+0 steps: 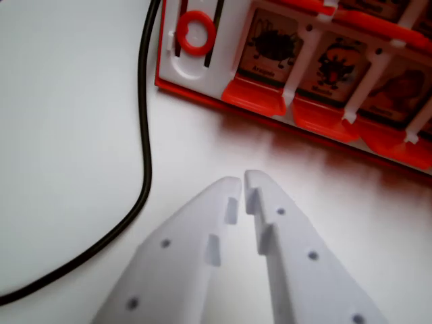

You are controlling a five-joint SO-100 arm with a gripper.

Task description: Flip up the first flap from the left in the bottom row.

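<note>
Jaws of the white gripper (242, 181) are filling the lower middle of the frame, pressed nearly together at the tips with only a thin slit between them and nothing pinched. They are hanging over the bare white table (67, 121), short of the game board. The red-and-white game board (202, 84) is lying across the upper right of the frame, its near edge running down toward the right. The leftmost visible flap (268, 42) is showing a dark, blurred cartoon picture with a red lip below it; two more flaps (341, 57) are sitting to its right. A red ring (196, 32) is resting in the board's left end panel. A black cable (144, 135) is curving down the left side of the frame.
</note>
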